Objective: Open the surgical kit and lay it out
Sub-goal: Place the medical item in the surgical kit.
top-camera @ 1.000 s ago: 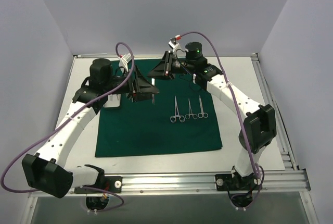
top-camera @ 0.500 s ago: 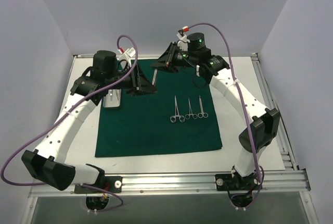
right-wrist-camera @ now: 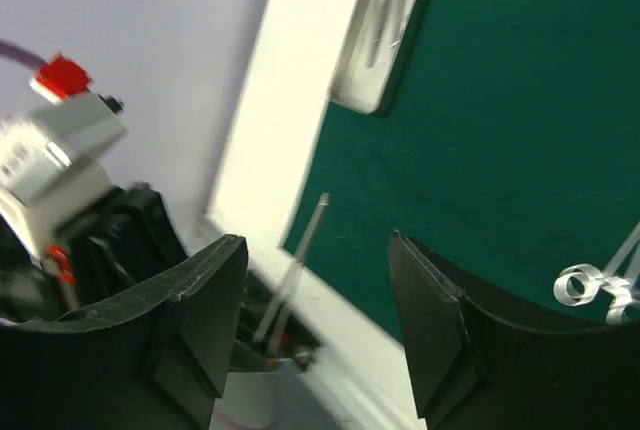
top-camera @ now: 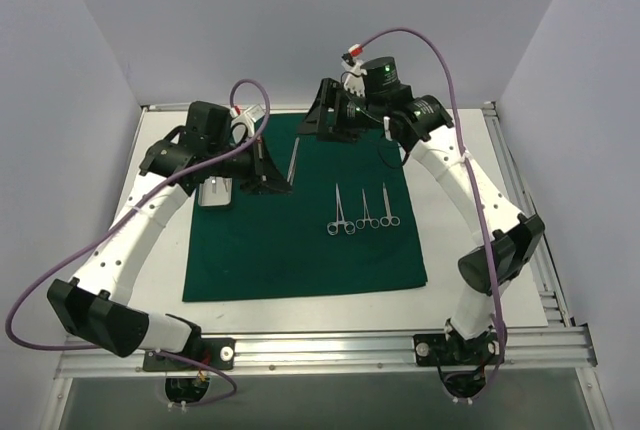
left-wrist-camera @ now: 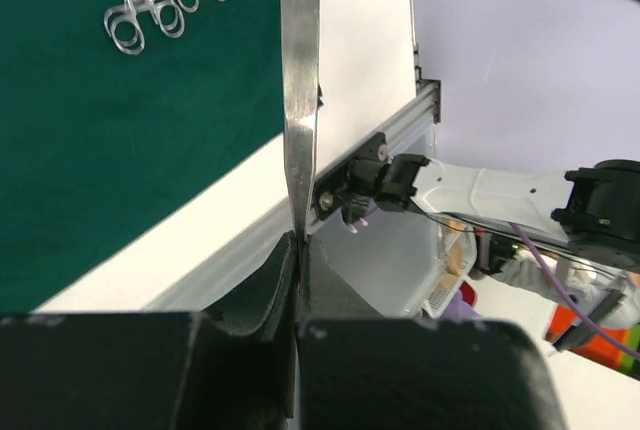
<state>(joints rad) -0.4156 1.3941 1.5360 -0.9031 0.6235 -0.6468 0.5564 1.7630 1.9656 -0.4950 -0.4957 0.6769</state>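
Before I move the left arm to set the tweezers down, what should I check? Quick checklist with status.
1. Left end effector shut on tweezers: ok.
2. Right end effector open, nothing between its fingers: ok.
3. Right end effector clear of the tweezers' far tip: cannot tell, it hangs close by.
4. Drape spread flat: ok.
5. Three forceps in a row on the drape, bare cloth beside them: ok.
6. Tray at the drape's left edge, empty: cannot tell.
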